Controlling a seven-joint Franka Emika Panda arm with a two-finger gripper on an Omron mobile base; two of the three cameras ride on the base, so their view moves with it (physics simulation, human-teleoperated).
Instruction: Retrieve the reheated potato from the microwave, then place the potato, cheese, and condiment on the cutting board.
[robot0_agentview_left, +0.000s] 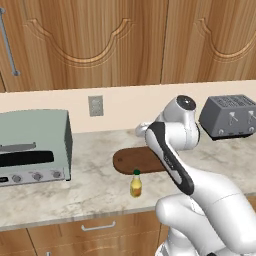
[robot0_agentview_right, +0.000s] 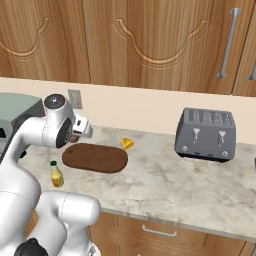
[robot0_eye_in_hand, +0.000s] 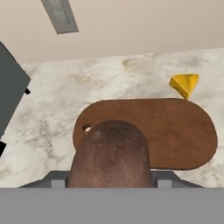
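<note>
The cutting board (robot0_eye_in_hand: 175, 131) is dark brown wood with a smooth matt face. The potato (robot0_eye_in_hand: 111, 153) has a dull, faintly speckled brown skin. The counter (robot0_agentview_right: 165, 175) looks like polished veined marble. The cabinets (robot0_agentview_left: 100, 40) show warm wood grain. The toaster (robot0_agentview_right: 206, 134) is brushed grey metal.

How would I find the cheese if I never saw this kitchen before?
Look for the big dark-brown cutting board lying on the marble counter, to the left of the grey toaster. Just off the board's far right corner, toward the wall, sits the cheese. It is a small yellow-orange wedge with a pointed tip, unlike the tall yellow bottle with the green cap in front of the board.
</note>
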